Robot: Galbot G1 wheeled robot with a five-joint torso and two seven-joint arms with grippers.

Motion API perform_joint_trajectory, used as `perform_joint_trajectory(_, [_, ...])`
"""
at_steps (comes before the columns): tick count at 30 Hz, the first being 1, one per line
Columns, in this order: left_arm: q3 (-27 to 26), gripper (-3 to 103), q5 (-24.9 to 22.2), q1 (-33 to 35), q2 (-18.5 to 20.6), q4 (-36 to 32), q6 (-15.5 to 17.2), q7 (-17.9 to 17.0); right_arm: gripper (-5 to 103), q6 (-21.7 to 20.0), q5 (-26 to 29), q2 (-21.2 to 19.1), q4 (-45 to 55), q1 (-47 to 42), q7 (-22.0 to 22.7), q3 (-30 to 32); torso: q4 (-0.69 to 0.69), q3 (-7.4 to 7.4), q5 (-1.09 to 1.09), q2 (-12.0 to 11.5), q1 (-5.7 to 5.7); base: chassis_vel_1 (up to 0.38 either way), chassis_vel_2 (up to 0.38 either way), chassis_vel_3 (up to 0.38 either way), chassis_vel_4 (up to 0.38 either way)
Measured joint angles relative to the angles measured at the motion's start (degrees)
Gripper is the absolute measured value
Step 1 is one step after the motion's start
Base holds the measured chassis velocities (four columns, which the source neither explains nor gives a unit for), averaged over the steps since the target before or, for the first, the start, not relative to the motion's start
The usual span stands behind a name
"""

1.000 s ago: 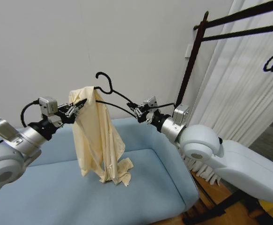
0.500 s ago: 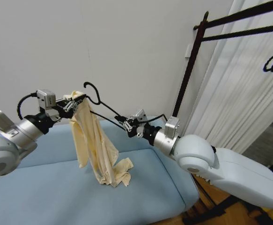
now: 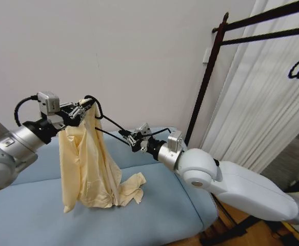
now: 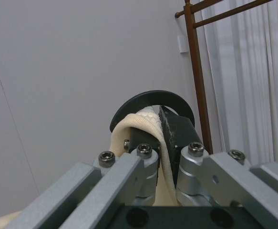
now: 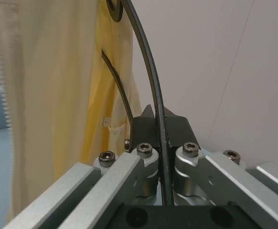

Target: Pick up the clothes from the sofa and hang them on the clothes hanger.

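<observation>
While the left gripper pinches the shirt, the right gripper, at its four o'clock, clamps the hanger.

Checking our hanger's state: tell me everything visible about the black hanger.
The hanger is thin and black, seemingly wire or plastic, with a curved hook, a sloping arm and a lower bar. It is held tilted above the sofa. The right gripper clamps its bare end in shut jaws; a cream shirt drapes its other end, where the left gripper pinches the collar beside the hook.
</observation>
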Motion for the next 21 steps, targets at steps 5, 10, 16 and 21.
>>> perform_joint_trajectory(5, [-0.18,7,-0.72,-0.41,0.12,0.2,-0.63,-0.47,2,0.01,1.19,1.56,-1.79,0.18,0.95,0.33,0.0,0.0,0.0,0.0,0.0,0.0,0.0,0.0,0.0])
perform_joint_trajectory(10, [-0.09,7,-1.04,-0.32,-0.49,0.23,-0.79,-0.57,2,0.01,1.63,2.4,-1.76,0.56,1.41,0.69,0.0,0.0,0.0,0.0,0.0,0.0,0.0,0.0,0.0])
perform_joint_trajectory(16, [0.73,7,-0.47,0.98,-2.7,-0.83,-0.79,-0.56,2,0.0,3.08,2.03,-0.4,1.55,1.56,2.05,0.0,0.0,0.0,0.0,0.0,0.0,0.0,0.0,0.0])
perform_joint_trajectory(21, [1.21,5,0.12,1.44,-3.89,-1.3,-0.47,-0.53,2,-0.11,4.81,0.86,-0.05,2.75,0.73,3.79,0.0,0.0,0.0,0.0,0.0,0.0,0.0,0.0,0.0])
